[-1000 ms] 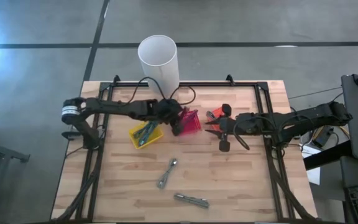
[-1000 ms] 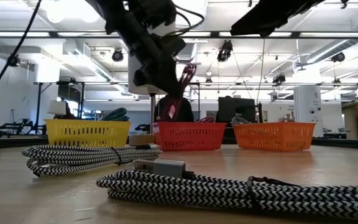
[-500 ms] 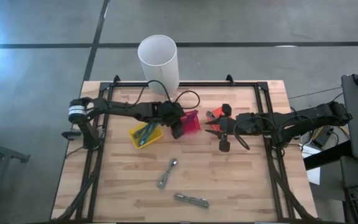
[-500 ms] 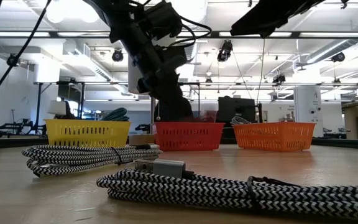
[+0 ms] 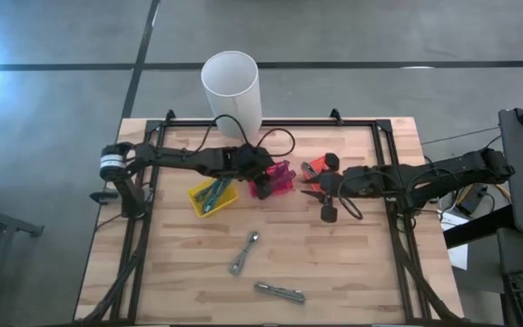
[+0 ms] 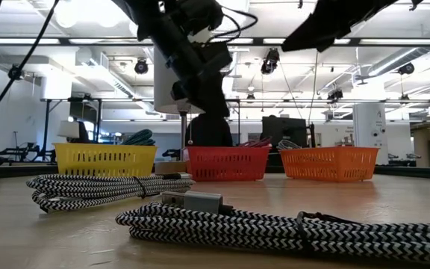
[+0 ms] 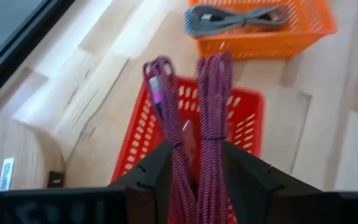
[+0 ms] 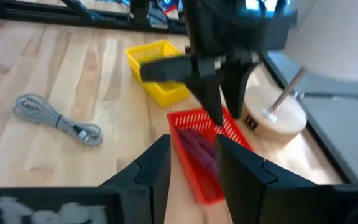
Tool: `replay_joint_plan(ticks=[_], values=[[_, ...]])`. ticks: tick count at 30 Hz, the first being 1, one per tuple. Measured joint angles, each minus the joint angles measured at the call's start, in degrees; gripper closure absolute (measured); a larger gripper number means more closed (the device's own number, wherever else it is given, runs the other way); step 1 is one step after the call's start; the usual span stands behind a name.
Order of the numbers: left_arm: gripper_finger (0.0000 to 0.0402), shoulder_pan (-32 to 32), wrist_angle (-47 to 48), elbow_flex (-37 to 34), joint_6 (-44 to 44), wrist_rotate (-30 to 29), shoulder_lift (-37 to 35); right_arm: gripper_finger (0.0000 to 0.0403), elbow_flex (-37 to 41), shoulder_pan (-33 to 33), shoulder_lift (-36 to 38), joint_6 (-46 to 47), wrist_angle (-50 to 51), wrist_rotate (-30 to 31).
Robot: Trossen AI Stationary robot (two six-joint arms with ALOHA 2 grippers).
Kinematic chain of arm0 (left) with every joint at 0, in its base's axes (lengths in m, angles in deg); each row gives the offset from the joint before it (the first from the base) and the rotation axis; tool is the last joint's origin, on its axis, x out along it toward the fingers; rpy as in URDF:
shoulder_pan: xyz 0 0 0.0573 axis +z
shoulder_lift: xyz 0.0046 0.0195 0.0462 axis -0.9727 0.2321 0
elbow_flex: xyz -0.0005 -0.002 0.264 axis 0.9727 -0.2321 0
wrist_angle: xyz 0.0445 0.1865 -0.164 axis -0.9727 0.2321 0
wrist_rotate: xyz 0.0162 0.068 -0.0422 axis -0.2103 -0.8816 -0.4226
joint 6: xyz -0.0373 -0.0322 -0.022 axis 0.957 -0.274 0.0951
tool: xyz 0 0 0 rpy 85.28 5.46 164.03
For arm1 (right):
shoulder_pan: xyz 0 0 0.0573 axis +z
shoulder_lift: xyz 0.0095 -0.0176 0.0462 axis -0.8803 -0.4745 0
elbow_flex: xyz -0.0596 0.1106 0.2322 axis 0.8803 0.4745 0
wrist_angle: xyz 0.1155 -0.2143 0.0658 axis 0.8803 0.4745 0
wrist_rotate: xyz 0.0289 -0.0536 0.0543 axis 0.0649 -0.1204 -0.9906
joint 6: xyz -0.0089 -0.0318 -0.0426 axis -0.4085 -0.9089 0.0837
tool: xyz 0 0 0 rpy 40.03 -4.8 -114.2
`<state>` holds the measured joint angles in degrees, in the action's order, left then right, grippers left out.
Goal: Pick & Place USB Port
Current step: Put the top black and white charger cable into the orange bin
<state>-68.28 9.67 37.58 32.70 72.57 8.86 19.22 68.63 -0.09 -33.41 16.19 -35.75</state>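
A magenta braided USB cable (image 7: 211,93) lies coiled in the red basket (image 5: 288,188) at the table's middle; one end of its loops rests on the basket's far rim. My left gripper (image 7: 196,149) hovers over the basket, open, with the cable's strands below its fingers. My right gripper (image 8: 192,146) waits open at the table's right, next to the orange basket (image 5: 312,169), with nothing between its fingers. In the low view the left gripper (image 6: 202,112) reaches down behind the red basket (image 6: 226,163). My left gripper stands open above the magenta cable's bundled strands (image 7: 188,168), coming from above and slanting toward the basket. Whether its fingers (image 7: 154,180) touch the strands I cannot tell. The cable rests in the red basket.
A yellow basket (image 5: 212,195) holding a teal cable sits left of the red one. The orange basket (image 7: 260,28) holds a grey cable. Two grey braided cables (image 5: 243,252) (image 5: 280,292) lie on the near half of the table. A tall white cylinder (image 5: 231,86) stands at the far edge.
My left gripper has lowered the magenta cable into the red basket and opened. The cable, which stood up above the basket's rim a second ago, now lies inside it. The gripper has since risen a little.
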Motion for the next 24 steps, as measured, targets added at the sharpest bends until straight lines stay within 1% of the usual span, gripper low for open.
replay_joint_plan(ticks=[2, 4, 7, 9, 11, 14, 15, 20, 24], values=[[0.0275, -0.54, 0.00, 0.87, -0.29, 1.07, -0.12, 0.0280, 0.00, 0.00, 0.00, 2.70, 1.79, -0.02], [0.0275, -1.14, -0.12, 1.52, -1.17, 3.62, -0.37, 0.0280, 0.00, 0.00, 0.00, 4.81, 3.75, -0.61], [0.0276, -2.18, 0.02, 1.65, -1.14, 8.34, -1.14, 0.0284, 0.00, 0.00, -0.15, 7.74, 5.87, -4.29], [0.0276, -2.91, 0.40, 1.53, 1.03, 11.60, -1.92, 0.0287, 0.03, 0.04, -0.43, 10.19, 6.49, -6.21], [0.0275, -3.87, 1.93, 1.43, 3.96, 15.04, -2.32, 0.0290, 0.27, 0.04, -0.44, 12.44, 6.58, -6.49], [0.0277, -6.06, 6.64, 0.96, 4.87, 21.79, -2.37, 0.0295, 0.85, 0.04, -0.42, 14.92, 6.57, -6.49], [0.0277, -7.13, 8.05, 0.84, 5.25, 22.90, -2.37, 0.0296, 0.99, 0.04, -0.42, 15.86, 6.68, -6.52], [0.0278, -12.63, 11.80, -1.19, 8.98, 22.59, -2.31, 0.0301, 1.60, 0.04, -0.78, 18.36, 6.54, -6.50], [0.0278, -16.35, 11.74, -2.85, 14.14, 19.13, -2.29, 0.0303, 1.70, 0.04, -1.39, 18.75, 6.42, -6.49]])
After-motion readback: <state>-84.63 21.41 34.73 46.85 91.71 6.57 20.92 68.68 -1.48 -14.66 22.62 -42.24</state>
